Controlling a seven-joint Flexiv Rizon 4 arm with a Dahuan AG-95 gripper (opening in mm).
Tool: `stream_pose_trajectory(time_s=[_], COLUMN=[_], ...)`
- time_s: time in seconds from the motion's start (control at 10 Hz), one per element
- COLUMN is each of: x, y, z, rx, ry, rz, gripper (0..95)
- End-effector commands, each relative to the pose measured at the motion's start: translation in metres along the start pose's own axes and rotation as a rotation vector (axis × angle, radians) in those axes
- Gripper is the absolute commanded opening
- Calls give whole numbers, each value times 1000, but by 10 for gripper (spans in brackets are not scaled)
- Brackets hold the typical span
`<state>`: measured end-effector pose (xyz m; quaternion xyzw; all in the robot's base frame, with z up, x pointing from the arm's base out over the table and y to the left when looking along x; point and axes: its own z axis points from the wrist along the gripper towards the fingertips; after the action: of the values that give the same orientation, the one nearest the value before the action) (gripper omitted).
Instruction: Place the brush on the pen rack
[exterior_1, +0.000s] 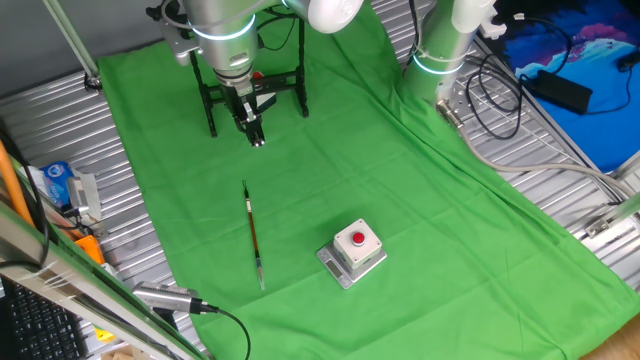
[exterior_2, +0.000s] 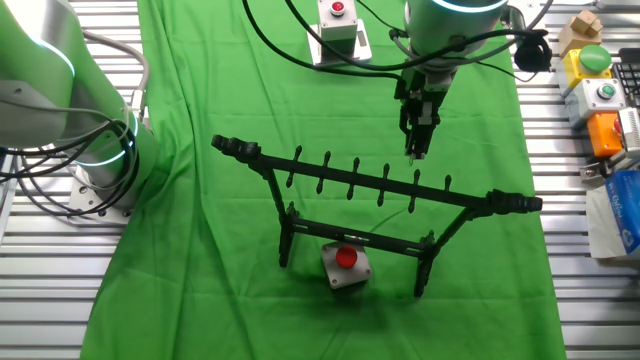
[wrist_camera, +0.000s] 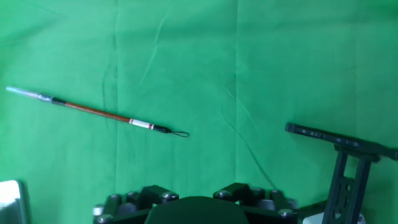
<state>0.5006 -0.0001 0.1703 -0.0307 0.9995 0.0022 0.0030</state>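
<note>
Item one, the brush (exterior_1: 252, 232): we find it lying flat on the green cloth (exterior_1: 420, 200), unheld, its long axis running roughly toward and away from the rack. In one fixed view its thin loop end points up toward the rack and its pale tip points down toward the near edge of the cloth. In the hand view the brush (wrist_camera: 99, 112) crosses the upper left of the frame on a slant, reddish-brown shaft, black collar, pale cap at the left end.

Item two, the gripper (exterior_1: 256, 133): we see it hanging above the cloth just in front of the rack, fingers pointing down, with nothing between them. It stands apart from the brush, whose loop end lies nearest to it. In the other fixed view the gripper (exterior_2: 414, 150) hovers close behind the rack's top bar. The fingers look close together, but they are parted wide.

Item three, the pen rack (exterior_2: 372, 190): black frame, upright on two legs, top bar with a row of pegs, lower crossbar; no brush hangs on it. One end of it shows at the right of the hand view (wrist_camera: 346, 162).

Item four, a grey box with a red button (exterior_1: 354, 251): it sits on the cloth just right of the brush's tip end, not touching it.

Item five, a second red-button box (exterior_2: 346, 264): it sits at the rack's foot
</note>
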Motion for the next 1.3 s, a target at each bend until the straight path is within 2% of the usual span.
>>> stream_pose_trajectory(time_s=[0.1,1.3], x=[1,1], y=[0,0], z=[0,0], rx=[-13,-11], ry=[-36,-35], rz=[-236,-267], gripper=[0,0])
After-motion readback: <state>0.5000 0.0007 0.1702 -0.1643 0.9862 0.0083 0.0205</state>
